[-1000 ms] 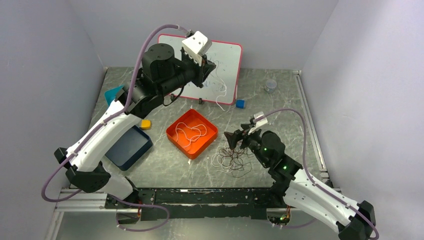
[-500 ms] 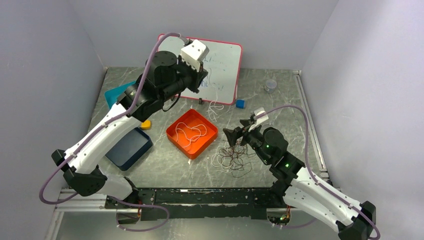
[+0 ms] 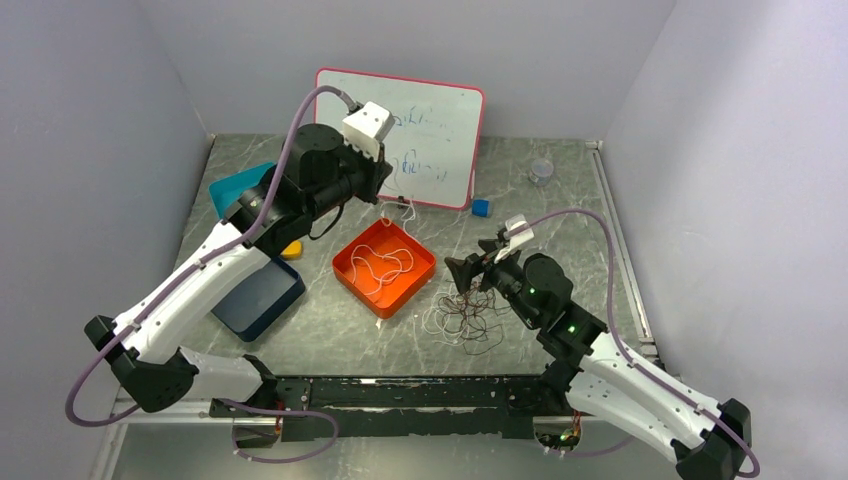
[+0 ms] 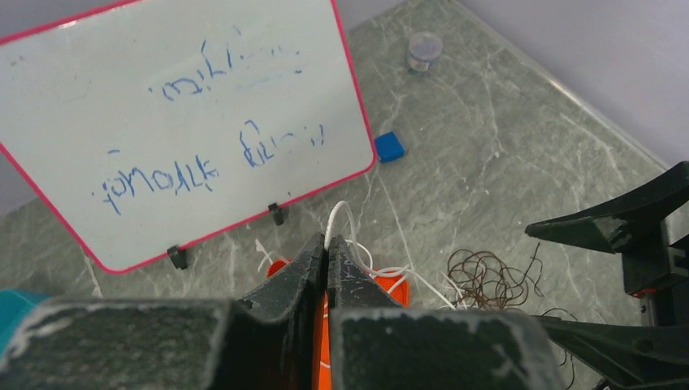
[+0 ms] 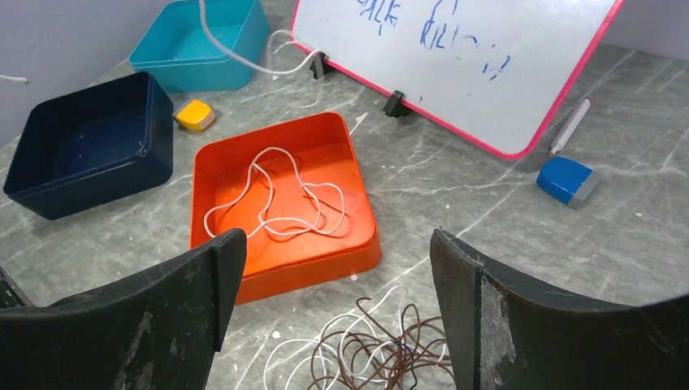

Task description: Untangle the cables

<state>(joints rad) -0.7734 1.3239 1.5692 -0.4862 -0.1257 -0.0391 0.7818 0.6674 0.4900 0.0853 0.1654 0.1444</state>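
My left gripper (image 3: 388, 196) hangs just behind the orange tray (image 3: 340, 264), shut on a thin white cable (image 3: 407, 210). In the left wrist view the closed gripper (image 4: 327, 248) pinches that white cable (image 4: 342, 218), which trails down toward the tray (image 4: 400, 287). Another white cable (image 3: 385, 264) lies looped inside the tray. A tangle of dark brown and white cables (image 3: 465, 318) rests on the table to the tray's right. My right gripper (image 3: 470, 272) stands open just above the tangle's far edge. Nothing sits in the open right gripper (image 5: 337, 248), and the tangle (image 5: 382, 349) lies below it.
A whiteboard (image 3: 430, 130) leans at the back, with a blue eraser (image 3: 481, 208) and a marker (image 5: 569, 126) beside it. A navy box (image 3: 258, 292), a teal box (image 3: 232, 188) and a small yellow block (image 3: 291, 249) lie left. A small jar (image 3: 541, 170) stands back right.
My left arm has swung left and down from in front of the whiteboard toward the orange tray, carrying the white cable lower. My right gripper has barely moved.
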